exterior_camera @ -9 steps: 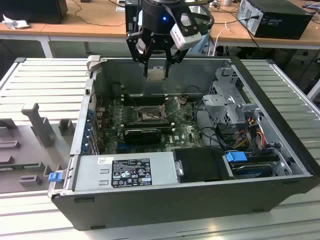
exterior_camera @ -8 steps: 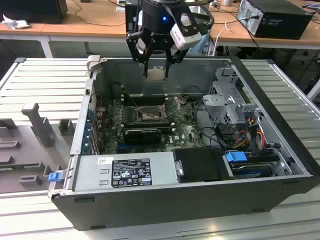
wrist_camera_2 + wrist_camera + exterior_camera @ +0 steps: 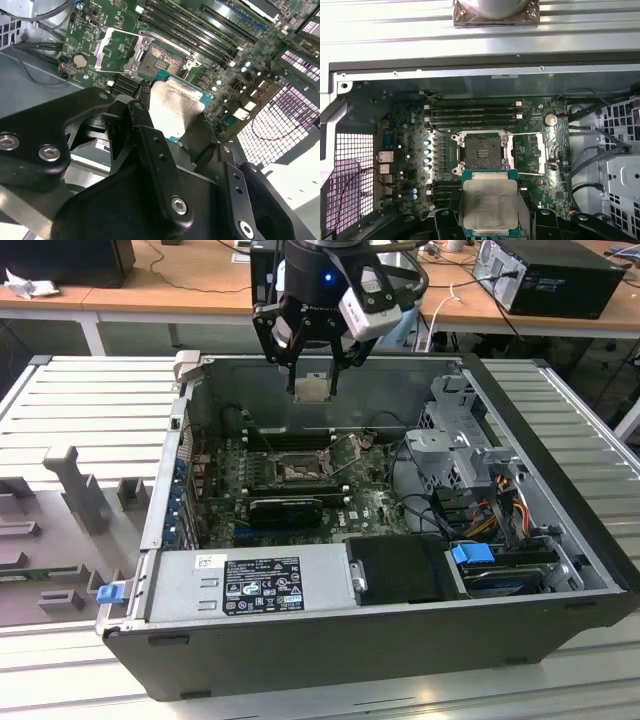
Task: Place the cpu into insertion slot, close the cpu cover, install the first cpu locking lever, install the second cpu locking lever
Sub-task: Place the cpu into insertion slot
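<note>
One black robot gripper (image 3: 312, 390) clamps the small silvery square cpu (image 3: 490, 207) above the uncovered black square insertion slot (image 3: 481, 151) at the green motherboard's (image 3: 532, 125) centre.

Silvery cpu (image 3: 489, 202) aloft; insertion slot (image 3: 481, 153) apparently uncovered.

cpu (image 3: 490, 202): one edge runs off the first wrist view, and my gripper (image 3: 490, 222) hides both side edges where it clamps them
insertion slot (image 3: 481, 152): the rim nearest the cpu is tucked behind it in that view; contacts inside are too fine to make out tbh
cpu cover (image 3: 540, 151): in the exterior view it's too small to tell apart from the slot's rim
arm (image 3: 320, 270): chopped off by the exterior view's top edge
</note>
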Robot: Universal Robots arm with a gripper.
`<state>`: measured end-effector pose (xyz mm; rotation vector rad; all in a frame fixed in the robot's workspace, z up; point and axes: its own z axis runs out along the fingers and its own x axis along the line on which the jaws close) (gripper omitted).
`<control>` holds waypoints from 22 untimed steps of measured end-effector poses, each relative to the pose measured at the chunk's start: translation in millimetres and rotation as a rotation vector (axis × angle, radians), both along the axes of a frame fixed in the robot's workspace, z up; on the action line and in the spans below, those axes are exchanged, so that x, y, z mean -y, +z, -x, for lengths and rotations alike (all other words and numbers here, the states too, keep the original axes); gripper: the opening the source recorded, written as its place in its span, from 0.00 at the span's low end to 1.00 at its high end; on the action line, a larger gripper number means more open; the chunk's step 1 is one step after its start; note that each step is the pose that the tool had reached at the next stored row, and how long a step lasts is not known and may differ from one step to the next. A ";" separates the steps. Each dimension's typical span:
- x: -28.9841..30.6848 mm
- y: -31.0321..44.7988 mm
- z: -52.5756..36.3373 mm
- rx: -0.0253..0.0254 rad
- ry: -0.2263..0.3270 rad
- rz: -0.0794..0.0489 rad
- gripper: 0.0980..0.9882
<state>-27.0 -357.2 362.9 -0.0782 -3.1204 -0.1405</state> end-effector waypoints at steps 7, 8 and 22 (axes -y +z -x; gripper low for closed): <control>0.0 -0.3 0.0 -0.0001 -0.055 0.000 0.48; 0.0 -0.4 0.0 0.0000 -0.065 0.000 0.48; 0.0 -1.0 0.0 -0.0001 -0.176 0.000 0.48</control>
